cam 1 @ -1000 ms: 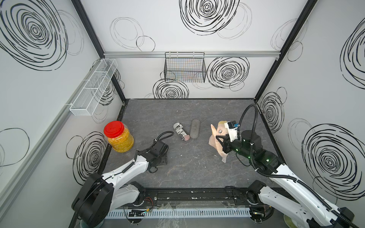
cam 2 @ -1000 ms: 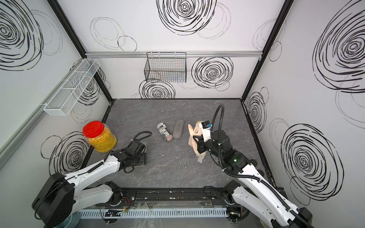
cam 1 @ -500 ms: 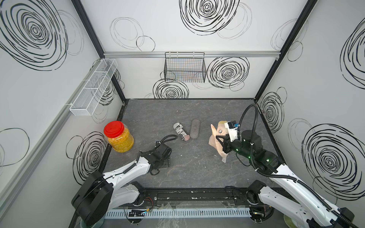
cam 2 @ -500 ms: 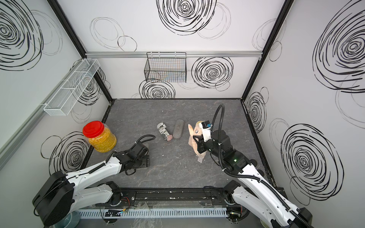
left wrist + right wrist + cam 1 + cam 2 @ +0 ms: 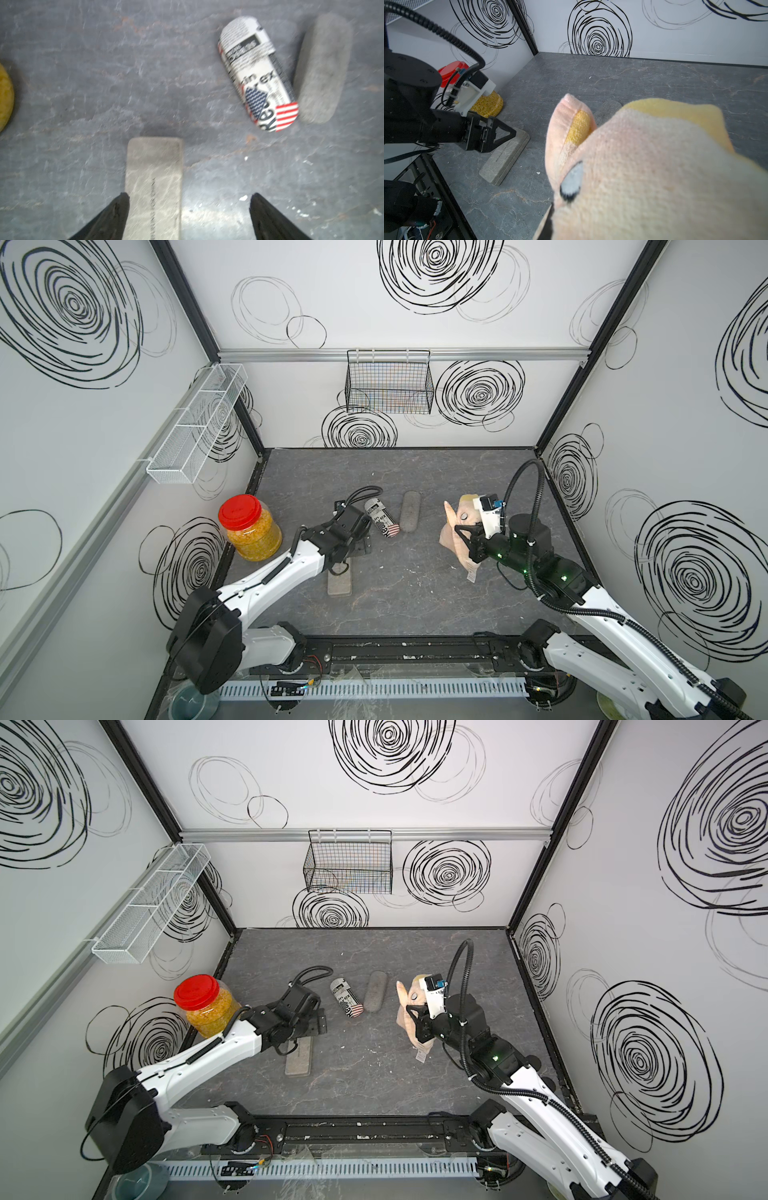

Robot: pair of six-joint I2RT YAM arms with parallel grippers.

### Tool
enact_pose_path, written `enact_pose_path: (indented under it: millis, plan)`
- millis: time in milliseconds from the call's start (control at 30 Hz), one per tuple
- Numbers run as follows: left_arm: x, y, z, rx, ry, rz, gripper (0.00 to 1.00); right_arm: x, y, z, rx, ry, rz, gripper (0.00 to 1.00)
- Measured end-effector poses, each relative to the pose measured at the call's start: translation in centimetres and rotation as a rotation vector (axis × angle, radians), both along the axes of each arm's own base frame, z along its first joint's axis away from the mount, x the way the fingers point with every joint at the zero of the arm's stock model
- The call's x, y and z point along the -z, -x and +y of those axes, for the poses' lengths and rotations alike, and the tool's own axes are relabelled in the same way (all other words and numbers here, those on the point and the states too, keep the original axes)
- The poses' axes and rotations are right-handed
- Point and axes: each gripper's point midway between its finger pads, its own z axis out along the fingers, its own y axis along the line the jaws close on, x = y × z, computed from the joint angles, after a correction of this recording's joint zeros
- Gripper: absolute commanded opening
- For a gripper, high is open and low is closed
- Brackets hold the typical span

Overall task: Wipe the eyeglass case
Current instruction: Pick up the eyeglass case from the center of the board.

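The flat grey eyeglass case [image 5: 153, 176] is laid on the dark table [image 5: 415, 597], left of the middle. It is seen between the fingers of the left gripper [image 5: 189, 196], which are spread apart and not clamped on it. The right gripper [image 5: 467, 540] is closed on a peach plush cloth [image 5: 643, 166]. Yellow grains [image 5: 254, 538] are kept in the red-lidded jar [image 5: 240, 512]. A printed case [image 5: 381, 517] and a grey felt case [image 5: 410, 512] are placed just beside each other.
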Motion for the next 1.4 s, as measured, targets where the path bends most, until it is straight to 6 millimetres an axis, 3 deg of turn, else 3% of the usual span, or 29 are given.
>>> enact_pose_path:
  millis: [100, 333, 533, 667, 900, 1067, 1267, 1400]
  plan:
    - [0.4, -2.4, -1.7, 0.004, -0.010, 0.010, 0.96, -0.6, 0.3, -0.2, 0.003, -0.017, -0.013, 0.05]
    - [3.6, -7.8, -5.7, 0.004, -0.040, 0.049, 0.97, -1.3, 0.6, -0.6, 0.011, -0.037, -0.024, 0.05]
    - [5.7, -10.4, -9.0, 0.007, -0.022, 0.043, 0.97, -1.4, 0.7, -0.7, 0.017, -0.040, -0.027, 0.06]
    - [6.5, -11.0, -10.1, 0.008, -0.010, 0.043, 0.95, -1.0, 0.7, -0.9, 0.022, -0.030, -0.017, 0.06]
    - [7.9, -10.8, -9.4, -0.007, -0.040, 0.059, 0.92, -0.6, 0.8, -1.0, 0.025, -0.021, -0.007, 0.06]
    - [10.2, -9.2, -7.2, -0.023, -0.083, 0.116, 0.92, -0.2, 0.7, -0.9, 0.024, -0.016, 0.001, 0.06]
    - [9.9, -9.6, -6.0, -0.026, -0.088, 0.108, 0.91, 0.3, 0.6, -0.8, 0.023, -0.005, 0.015, 0.06]
    - [9.8, -10.2, -5.9, -0.007, -0.085, 0.099, 0.83, 0.4, 0.5, -0.8, 0.024, -0.002, 0.019, 0.06]
